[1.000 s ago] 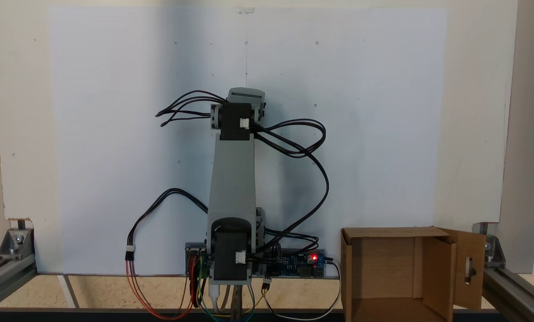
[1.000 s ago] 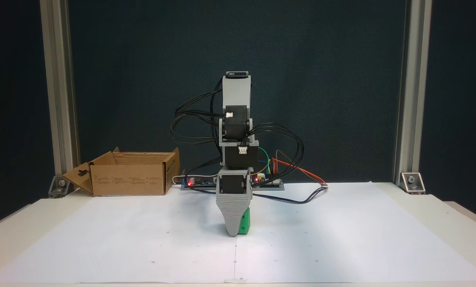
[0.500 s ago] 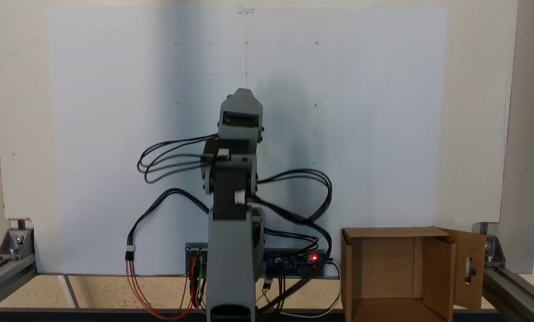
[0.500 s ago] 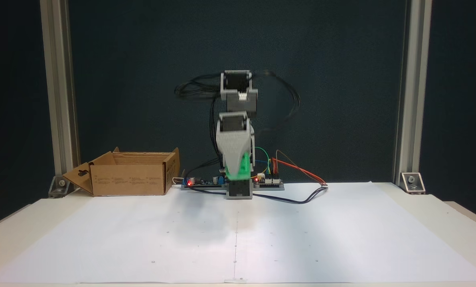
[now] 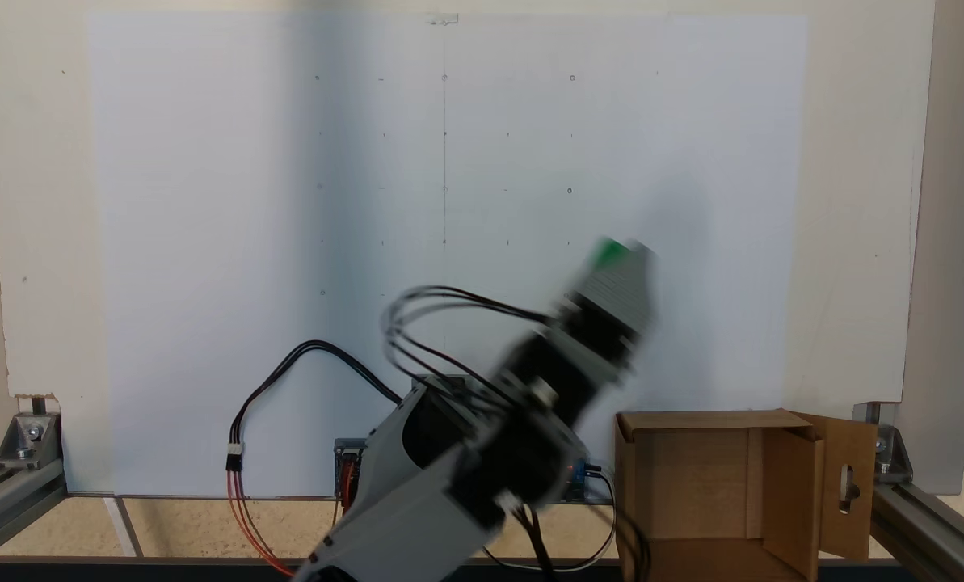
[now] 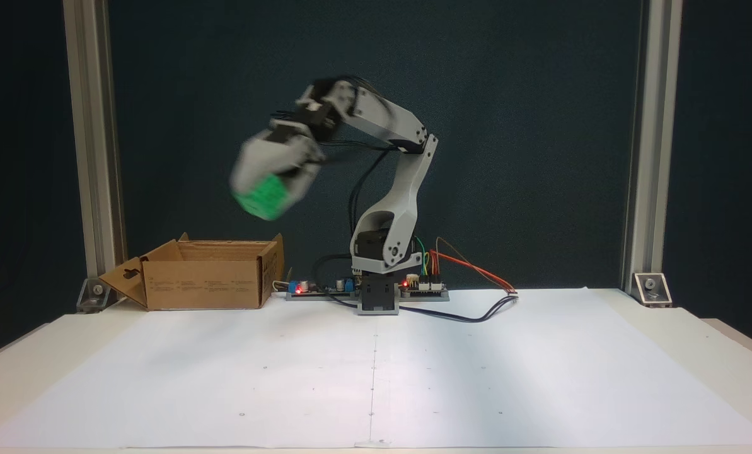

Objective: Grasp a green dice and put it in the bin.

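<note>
In a fixed view from the front, the bin (image 6: 208,275) stands on the worktop (image 6: 722,353) at the far left, well left of the arm's base (image 6: 379,297). A paper sheet (image 6: 476,384) covers the worktop before the base, and the circuit boards (image 6: 423,288) lie beside the base at the sheet's far edge. The green dice (image 6: 263,197) sits between the jaws of the gripper (image 6: 266,192), raised high above the worktop, up and right of the bin. In a fixed view from above, the bin (image 5: 692,485) lies at lower right and the green dice (image 5: 609,253) lies above and left of it.
</note>
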`<state>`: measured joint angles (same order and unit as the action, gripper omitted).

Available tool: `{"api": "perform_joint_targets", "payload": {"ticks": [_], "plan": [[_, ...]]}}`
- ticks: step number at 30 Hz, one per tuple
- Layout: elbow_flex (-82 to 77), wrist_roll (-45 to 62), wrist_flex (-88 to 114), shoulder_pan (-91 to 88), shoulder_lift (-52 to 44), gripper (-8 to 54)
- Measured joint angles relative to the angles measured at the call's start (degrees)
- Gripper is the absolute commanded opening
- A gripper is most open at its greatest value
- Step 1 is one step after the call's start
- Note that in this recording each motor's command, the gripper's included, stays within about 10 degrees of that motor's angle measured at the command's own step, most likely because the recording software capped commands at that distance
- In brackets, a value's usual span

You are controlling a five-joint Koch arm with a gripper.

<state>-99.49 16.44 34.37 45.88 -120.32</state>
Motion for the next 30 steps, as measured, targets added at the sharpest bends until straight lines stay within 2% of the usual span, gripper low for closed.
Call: {"api": "perform_joint_targets", "payload": {"ticks": [7, 10, 11, 16, 22, 30], "plan": [[9.5, 6.2, 0.2, 28.9, 9.1, 11.5], [11.2, 8.4, 0.3, 41.4, 14.3, 11.5], [14.2, 9.0, -0.1, 48.7, 18.8, 11.4], [17.2, 11.5, -0.5, 58.4, 29.6, 11.4], [17.3, 13.9, -0.1, 61.0, 39.9, 11.5], [17.2, 14.3, -0.2, 60.5, 42.6, 11.4]]}}
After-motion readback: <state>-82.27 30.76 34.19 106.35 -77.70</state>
